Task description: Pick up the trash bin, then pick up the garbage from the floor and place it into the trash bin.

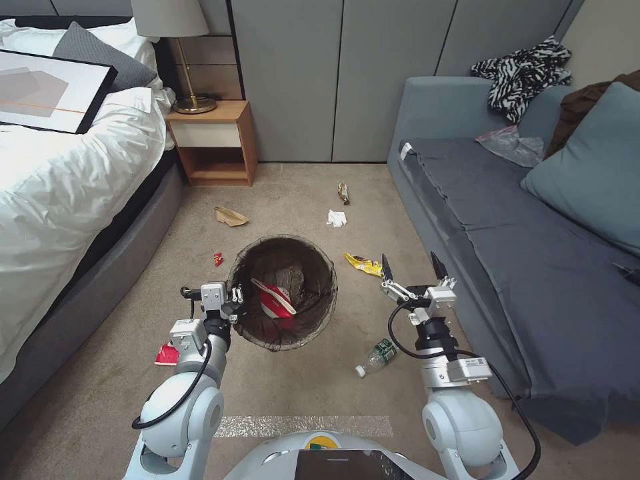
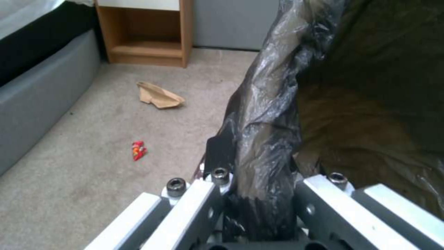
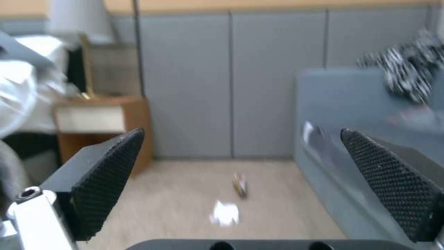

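Left gripper [image 1: 235, 295] jaws clamp the light, flexible trash bin [image 1: 283, 293] rim; right gripper [image 1: 410, 268] jaws wide, empty.

Beige carpet [image 1: 300, 193]. Bin [image 1: 283, 293] lined in dark brown-black plastic, with a red-and-white cup [image 1: 275, 299] inside. Yellow wrapper [image 1: 363, 264], small red wrapper [image 1: 218, 259], white tissue [image 1: 337, 218], brown paper scrap [image 1: 231, 216], green-labelled clear bottle [image 1: 377, 357]. Grey-blue sofa [image 1: 507, 220], zebra-striped black-and-white cloth [image 1: 523, 73], white bedding [image 1: 60, 180].
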Robot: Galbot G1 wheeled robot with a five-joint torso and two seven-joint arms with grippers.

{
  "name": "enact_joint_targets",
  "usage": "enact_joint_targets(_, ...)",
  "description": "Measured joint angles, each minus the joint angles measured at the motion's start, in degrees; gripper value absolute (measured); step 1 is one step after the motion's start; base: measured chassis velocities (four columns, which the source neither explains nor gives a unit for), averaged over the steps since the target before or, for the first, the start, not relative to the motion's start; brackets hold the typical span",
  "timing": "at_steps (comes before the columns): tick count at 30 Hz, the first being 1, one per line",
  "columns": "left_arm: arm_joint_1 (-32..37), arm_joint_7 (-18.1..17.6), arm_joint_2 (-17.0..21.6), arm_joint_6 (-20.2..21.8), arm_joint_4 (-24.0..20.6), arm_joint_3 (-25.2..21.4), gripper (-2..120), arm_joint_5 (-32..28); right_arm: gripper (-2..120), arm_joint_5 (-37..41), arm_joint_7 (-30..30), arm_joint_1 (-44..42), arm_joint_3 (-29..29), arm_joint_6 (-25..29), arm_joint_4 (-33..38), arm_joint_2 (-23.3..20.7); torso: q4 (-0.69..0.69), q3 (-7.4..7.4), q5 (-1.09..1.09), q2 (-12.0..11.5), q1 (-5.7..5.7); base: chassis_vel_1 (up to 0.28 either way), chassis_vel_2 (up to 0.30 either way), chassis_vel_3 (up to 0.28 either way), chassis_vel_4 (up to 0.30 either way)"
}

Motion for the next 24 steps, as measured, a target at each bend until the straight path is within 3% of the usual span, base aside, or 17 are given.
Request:
enact_joint_targets(5, -0.15, 0.00, -0.04, -0.06, 0.00, -0.53, 3, -0.02, 100, -0.98, 6.45, -1.12, -1.81, -6.22, 1.34, -0.65, 0.00, 0.00, 0.00, 0.00, 0.00, 0.000, 0.000, 0.000, 0.000)
enact_joint_targets(7, -0.21, 0.02, -0.04, -0.13, -0.01, -0.80, 2, -0.07, 100, -0.29, 9.82, -1.97, -2.68, -12.77, 1.93, -1.06, 0.00, 0.00, 0.00, 0.00, 0.00, 0.000, 0.000, 0.000, 0.000)
enact_joint_targets(8, -0.19, 0.05, -0.01, -0.19, -0.03, -0.81, 2, -0.08, 100, 1.83, 12.27, -2.72, -3.32, -19.34, 2.57, -1.45, 0.00, 0.00, 0.00, 0.00, 0.00, 0.000, 0.000, 0.000, 0.000)
enact_joint_targets(9, -0.19, 0.05, -0.01, -0.19, -0.03, -0.81, 2, -0.08, 100, 1.83, 12.27, -2.72, -3.32, -19.34, 2.57, -1.45, 0.00, 0.00, 0.00, 0.00, 0.00, 0.000, 0.000, 0.000, 0.000)
enact_joint_targets(11, -0.20, 0.05, 0.06, -0.23, -0.02, -0.64, 3, -0.10, 100, 5.56, 15.10, -3.41, -3.82, -29.80, 3.19, -2.62, 0.00, 0.00, 0.00, 0.00, 0.00, 0.000, 0.000, 0.000, 0.000)
enact_joint_targets(12, -0.20, 0.05, 0.06, -0.23, -0.02, -0.64, 3, -0.10, 100, 5.56, 15.10, -3.41, -3.82, -29.80, 3.19, -2.62, 0.00, 0.00, 0.00, 0.00, 0.00, 0.000, 0.000, 0.000, 0.000)
enact_joint_targets(15, -0.37, 0.05, 0.18, -0.25, 0.24, -0.32, 3, -0.12, 100, 13.99, 17.90, -3.29, -4.35, -39.23, 3.15, -4.08, 0.00, 0.00, 0.00, 0.00, 0.00, 0.000, 0.000, 0.000, 0.000)
enact_joint_targets(16, -0.37, 0.05, 0.18, -0.25, 0.24, -0.32, 3, -0.12, 100, 13.99, 17.90, -3.29, -4.35, -39.23, 3.15, -4.08, 0.00, 0.00, 0.00, 0.00, 0.00, 0.000, 0.000, 0.000, 0.000)
enact_joint_targets(19, -0.61, 0.05, 0.30, -0.25, 0.42, -0.15, 3, -0.18, 100, 24.18, 22.06, -2.04, -4.86, -47.27, 2.47, -5.07, 0.00, 0.00, 0.00, 0.00, 0.00, 0.000, 0.000, 0.000, 0.000)
enact_joint_targets(24, -0.69, 0.05, 0.34, -0.26, 0.55, -0.02, 3, -0.24, 100, 28.12, 24.46, -0.28, -5.40, -50.41, 0.56, -5.49, 0.00, 0.00, 0.00, 0.00, 0.00, 0.000, 0.000, 0.000, 0.000)
